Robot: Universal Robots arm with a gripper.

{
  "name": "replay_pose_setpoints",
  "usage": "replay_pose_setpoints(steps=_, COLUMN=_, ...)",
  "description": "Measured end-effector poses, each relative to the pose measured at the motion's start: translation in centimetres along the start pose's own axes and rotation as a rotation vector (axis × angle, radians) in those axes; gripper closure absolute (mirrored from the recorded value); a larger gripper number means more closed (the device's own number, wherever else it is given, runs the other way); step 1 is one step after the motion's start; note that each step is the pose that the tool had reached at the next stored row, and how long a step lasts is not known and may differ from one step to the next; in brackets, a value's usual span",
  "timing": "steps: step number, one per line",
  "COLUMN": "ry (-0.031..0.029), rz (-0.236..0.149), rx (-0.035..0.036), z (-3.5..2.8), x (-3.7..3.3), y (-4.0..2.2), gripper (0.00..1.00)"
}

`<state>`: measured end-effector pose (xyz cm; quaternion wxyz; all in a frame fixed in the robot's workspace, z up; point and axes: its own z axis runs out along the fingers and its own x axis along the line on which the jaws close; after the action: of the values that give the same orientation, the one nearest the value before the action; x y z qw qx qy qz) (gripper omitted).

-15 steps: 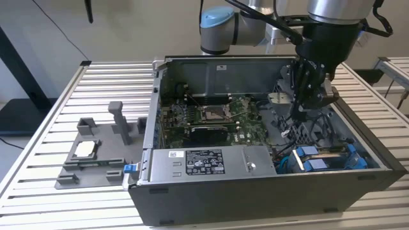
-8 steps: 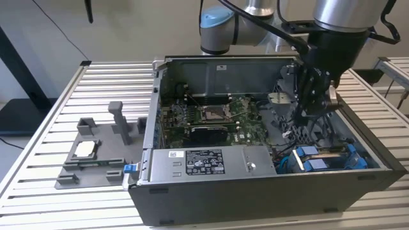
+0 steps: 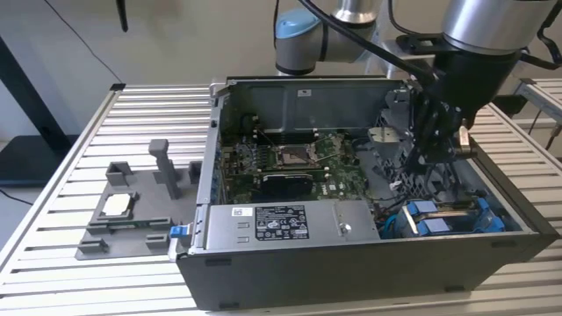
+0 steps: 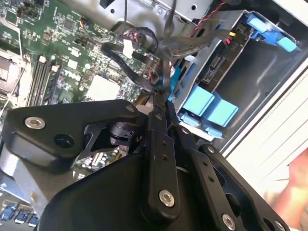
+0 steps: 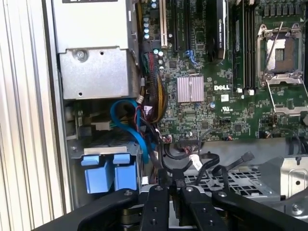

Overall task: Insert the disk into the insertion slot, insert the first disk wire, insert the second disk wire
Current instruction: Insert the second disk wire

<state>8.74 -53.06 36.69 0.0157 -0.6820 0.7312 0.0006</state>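
The disk [image 3: 449,212] lies in the insertion slot [image 3: 505,227] at the case's near corner on the exterior view's right, its blue carrier tabs [image 3: 430,217] facing the case's middle. Both wrist views show those blue tabs [image 4: 209,107] [image 5: 107,174] and the grey bay wall [image 4: 240,72]. My gripper [image 3: 423,161] hangs inside the case, just behind the disk. In both wrist views the gripper [image 4: 161,99] [image 5: 172,186] is shut on a thin black disk wire [image 4: 166,72], which loops off toward the motherboard. The wire's plug end is hidden by the fingers.
The dark case [image 3: 351,270] stands open on a slatted metal table [image 3: 70,276]. A silver labelled power-supply box [image 3: 272,224] sits beside the disk. The green motherboard [image 3: 299,164] and a cable bundle [image 5: 154,96] are close by. A grey fixture [image 3: 131,210] stands outside the case.
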Motion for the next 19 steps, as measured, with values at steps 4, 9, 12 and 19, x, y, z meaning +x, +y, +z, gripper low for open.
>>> replay_pose_setpoints(steps=4, ry=0.0003, rz=0.001, rx=-0.0059, z=0.03, x=0.69, y=-0.39, gripper=0.84)
replay_pose_setpoints(steps=9, ry=0.0008, rz=0.007, rx=-0.0105, z=0.07, x=1.27, y=-0.58, gripper=0.84)
replay_pose_setpoints(steps=12, ry=0.0012, rz=0.008, rx=-0.0153, z=0.09, x=1.48, y=-0.87, gripper=0.84)
replay_pose_setpoints(steps=19, ry=0.0014, rz=0.009, rx=-0.0315, z=0.22, x=2.49, y=-2.15, gripper=0.84)
